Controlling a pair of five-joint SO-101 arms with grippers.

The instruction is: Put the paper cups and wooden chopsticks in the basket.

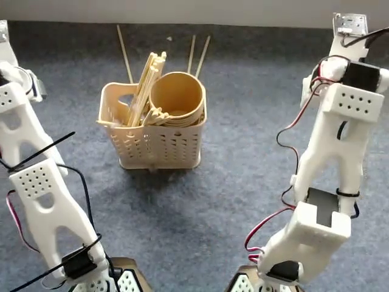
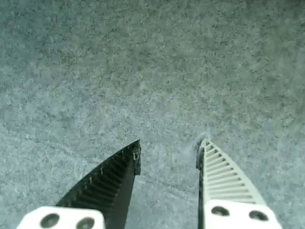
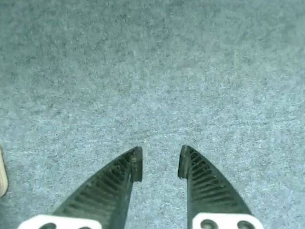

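1. Basket (image 1: 159,146) stands upright mid-mat (image 1: 243,201), toward the far edge.
2. Inside: stacked paper cups (image 1: 176,97) on one side, a bundle of chopsticks (image 1: 143,91) leaning beside them.
3. Loose sticks (image 1: 125,52) lie behind the basket, by the far edge.
4. Left claw (image 2: 169,152): spread, empty, over bare mat.
5. Right claw (image 3: 159,160): spread, empty.

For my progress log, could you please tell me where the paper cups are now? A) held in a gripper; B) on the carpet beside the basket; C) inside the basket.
C: the paper cups sit nested inside the basket, next to the wooden chopsticks standing in it.
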